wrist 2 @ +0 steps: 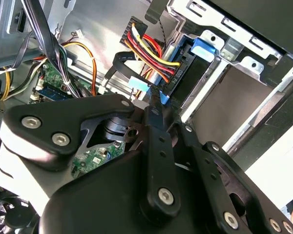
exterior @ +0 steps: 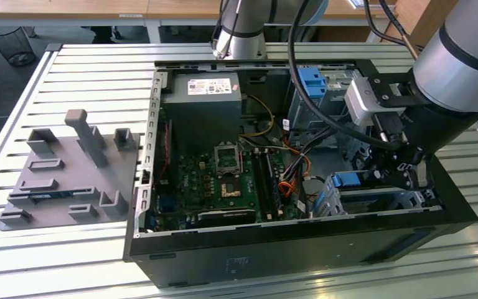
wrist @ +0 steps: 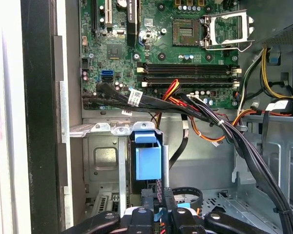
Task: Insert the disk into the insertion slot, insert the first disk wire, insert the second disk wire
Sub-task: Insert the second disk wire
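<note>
The open black computer case (exterior: 305,243) leaves most room over the green motherboard (exterior: 222,171), on the exterior view's left part of its interior, where nothing tall stands. To the exterior view's right the space is crowded: a bundle of black, red, yellow and orange cables (wrist: 205,114) crosses between the board and the silver-grey perforated drive cage (exterior: 388,199). The black gripper (wrist: 158,207) sits low beside that cage, just before the blue plastic carrier bracket (wrist: 147,158). A taller grey metal cage with a blue tab (exterior: 313,84) blocks the far right corner.
</note>
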### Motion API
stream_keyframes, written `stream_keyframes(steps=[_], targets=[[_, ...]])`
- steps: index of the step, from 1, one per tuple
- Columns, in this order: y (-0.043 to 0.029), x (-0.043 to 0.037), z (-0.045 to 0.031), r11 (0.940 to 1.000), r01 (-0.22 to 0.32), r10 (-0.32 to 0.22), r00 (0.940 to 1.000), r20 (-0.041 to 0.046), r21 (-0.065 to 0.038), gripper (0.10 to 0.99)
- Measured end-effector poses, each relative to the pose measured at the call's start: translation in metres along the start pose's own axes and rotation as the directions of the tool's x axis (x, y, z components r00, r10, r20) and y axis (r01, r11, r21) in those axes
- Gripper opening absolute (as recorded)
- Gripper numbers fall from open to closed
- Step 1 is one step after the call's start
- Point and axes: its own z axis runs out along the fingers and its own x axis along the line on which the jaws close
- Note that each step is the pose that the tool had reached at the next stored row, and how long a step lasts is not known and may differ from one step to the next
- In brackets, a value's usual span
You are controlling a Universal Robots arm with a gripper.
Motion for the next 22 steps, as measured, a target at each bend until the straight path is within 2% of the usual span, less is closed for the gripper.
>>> stream_keyframes(steps=[8, 18, 20, 22], targets=[[-0.0001, -0.0003, -0.0030, 1.0000, 0.000, 0.000, 1.0000, 0.0001, 0.000, 0.224], [-0.0007, -0.0016, -0.0138, 1.0000, -0.001, 0.001, 1.0000, -0.0001, -0.005, 0.224], [-0.0009, -0.0017, -0.0149, 1.0000, -0.001, 0.001, 1.0000, 0.0001, -0.006, 0.212], [-0.0010, -0.0018, -0.0160, 1.0000, -0.001, 0.001, 1.0000, -0.0001, -0.007, 0.106]])
